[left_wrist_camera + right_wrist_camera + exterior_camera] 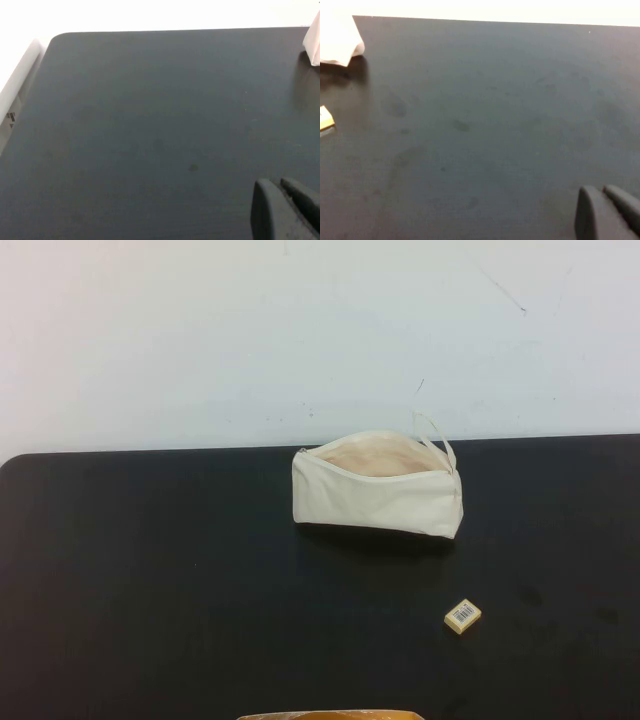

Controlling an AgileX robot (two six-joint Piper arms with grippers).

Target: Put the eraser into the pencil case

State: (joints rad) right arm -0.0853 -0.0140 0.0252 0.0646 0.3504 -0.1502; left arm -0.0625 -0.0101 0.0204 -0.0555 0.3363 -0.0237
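The pencil case [378,484] is a cream-white pouch standing unzipped at the back middle of the black table, its peach lining showing and its loop strap at the right end. The eraser [462,615], a small tan block with a barcode label, lies on the table in front of it and to the right. Neither gripper shows in the high view. My left gripper [279,187] is shut and empty over bare table; a corner of the pouch [314,42] shows far off. My right gripper [601,192] is shut and empty; the eraser [325,120] and pouch corner [339,42] lie far from it.
The black table [150,580] has a rounded back-left corner and ends at a white wall behind the pouch. A tan object [330,715] shows at the table's front edge in the middle.
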